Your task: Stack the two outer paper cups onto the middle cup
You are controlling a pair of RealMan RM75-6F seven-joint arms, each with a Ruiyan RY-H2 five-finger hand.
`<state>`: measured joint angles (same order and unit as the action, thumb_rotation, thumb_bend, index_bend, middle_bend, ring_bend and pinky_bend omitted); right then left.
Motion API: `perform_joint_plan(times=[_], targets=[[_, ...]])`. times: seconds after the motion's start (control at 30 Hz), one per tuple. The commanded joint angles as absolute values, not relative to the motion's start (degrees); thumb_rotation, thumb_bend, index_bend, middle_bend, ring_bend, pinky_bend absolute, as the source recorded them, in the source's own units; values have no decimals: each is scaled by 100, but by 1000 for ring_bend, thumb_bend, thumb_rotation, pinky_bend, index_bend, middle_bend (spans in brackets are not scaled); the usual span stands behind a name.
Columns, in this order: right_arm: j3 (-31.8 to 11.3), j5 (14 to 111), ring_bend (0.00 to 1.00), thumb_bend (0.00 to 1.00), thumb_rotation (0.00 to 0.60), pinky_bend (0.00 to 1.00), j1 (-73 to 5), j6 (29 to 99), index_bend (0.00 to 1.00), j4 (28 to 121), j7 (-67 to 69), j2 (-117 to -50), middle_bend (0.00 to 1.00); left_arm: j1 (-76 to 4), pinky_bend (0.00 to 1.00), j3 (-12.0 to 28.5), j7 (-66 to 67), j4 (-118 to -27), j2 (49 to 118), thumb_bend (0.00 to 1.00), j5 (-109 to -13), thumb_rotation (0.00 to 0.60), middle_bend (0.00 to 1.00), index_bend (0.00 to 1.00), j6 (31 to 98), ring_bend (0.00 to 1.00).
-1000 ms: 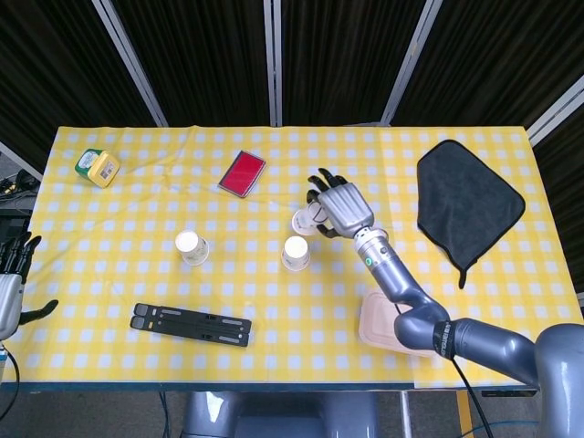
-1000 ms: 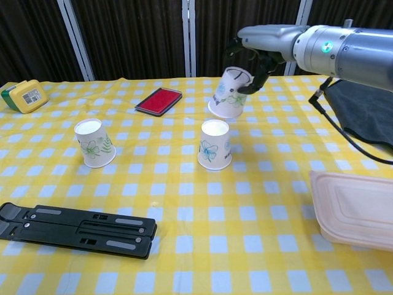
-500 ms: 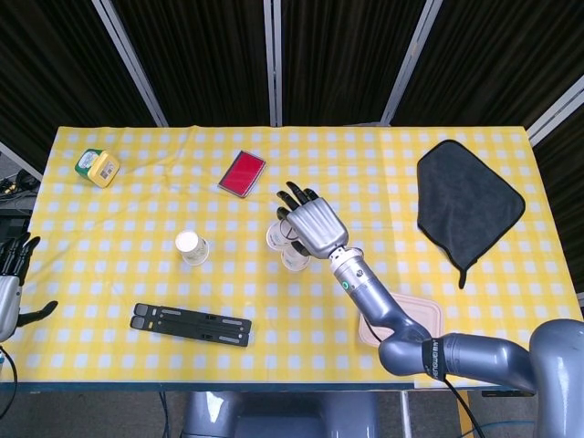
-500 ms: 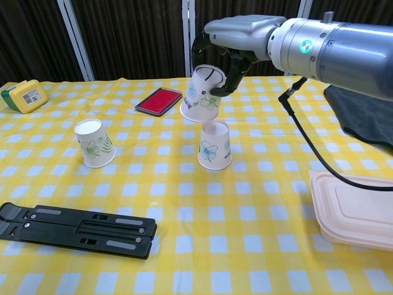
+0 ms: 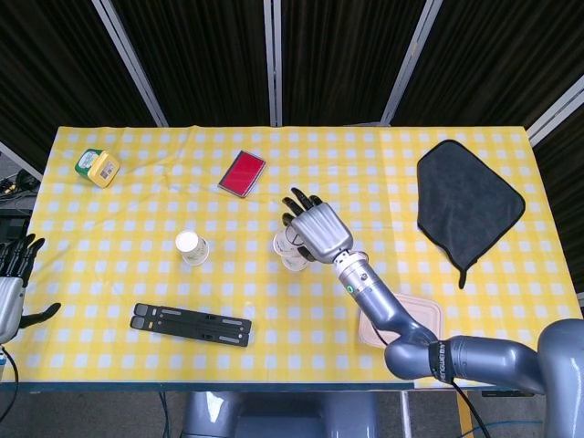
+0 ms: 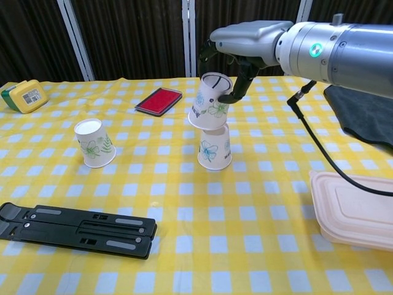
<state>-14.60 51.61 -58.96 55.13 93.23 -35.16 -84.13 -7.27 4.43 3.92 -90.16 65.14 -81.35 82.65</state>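
Observation:
My right hand (image 6: 236, 52) (image 5: 315, 228) grips an upside-down paper cup (image 6: 210, 102) (image 5: 284, 243), slightly tilted, just above the middle cup (image 6: 214, 146); its rim touches or nearly touches that cup's top. In the head view the middle cup (image 5: 295, 263) is mostly hidden under the hand. The left outer cup (image 6: 94, 142) (image 5: 192, 246) stands upside down on the yellow checked cloth, alone. My left hand (image 5: 13, 278) hangs at the table's left edge, fingers apart, holding nothing.
A black folded stand (image 6: 77, 229) lies at the front left. A red card holder (image 6: 159, 101) sits behind the cups, a yellow tape measure (image 6: 24, 96) at the far left. A pink lidded box (image 6: 353, 209) and a black cloth (image 5: 465, 205) occupy the right side.
My right hand has carried the held cup leftward from behind the middle cup, then lowered it and set it more upright over the middle cup. The left hand stayed put.

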Motion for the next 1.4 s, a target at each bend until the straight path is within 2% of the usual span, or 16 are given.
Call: perform_joint_plan(times=[0.03,0.57,1.4], targets=[[-1409,5137,2,248,600,253,-5903,5564,470,9350,-3583,-8422,143,-719,0,435,383,-9029,6505,97,-8158,600,0,0,8286,0],[-1226,4997,2,245,600,253,-5935,5453,473,9186,-3606,-8540,131,-718,0,406,252,-9014,6469,98,-8238,600,0,0,8290,0],[-1206,4788,6,246,600,265,-6046,5703,472,9459,-3987,-8612,131,-698,0,403,199,-9023,6446,98,-8247,600,0,0,8320,0]])
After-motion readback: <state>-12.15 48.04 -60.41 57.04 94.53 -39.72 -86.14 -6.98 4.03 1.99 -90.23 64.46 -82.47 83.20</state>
